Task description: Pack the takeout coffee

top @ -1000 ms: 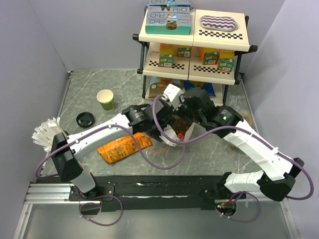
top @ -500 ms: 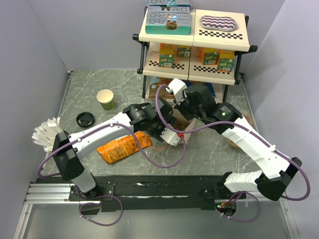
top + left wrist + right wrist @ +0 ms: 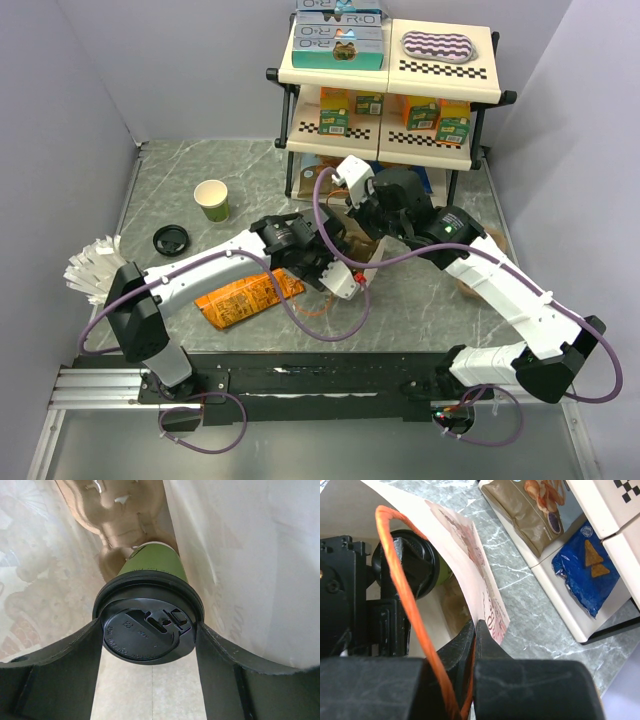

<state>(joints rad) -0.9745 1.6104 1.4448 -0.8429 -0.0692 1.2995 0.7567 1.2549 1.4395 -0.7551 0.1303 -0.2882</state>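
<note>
The takeout coffee (image 3: 148,625), a dark green paper cup with a black lid, is inside the paper bag (image 3: 250,555). My left gripper (image 3: 148,630) is shut on it, one finger (image 3: 75,665) pressing each side of the lid rim. In the right wrist view the lid (image 3: 415,555) shows inside the bag's mouth. My right gripper (image 3: 476,627) is shut on the paper bag's rim (image 3: 470,545) beside its orange handle (image 3: 400,580). From above, both wrists meet over the bag (image 3: 362,248), which hides the cup.
A lidless green cup (image 3: 211,198) and a loose black lid (image 3: 170,239) stand at the left. An orange snack packet (image 3: 248,296) lies under the left arm, a white bundle (image 3: 92,268) at the left edge. The shelf rack (image 3: 385,90) with chip bags (image 3: 585,575) stands just behind.
My right gripper has drawn the bag's rim slightly back toward the shelf. My left gripper has moved slightly lower into the bag with the cup.
</note>
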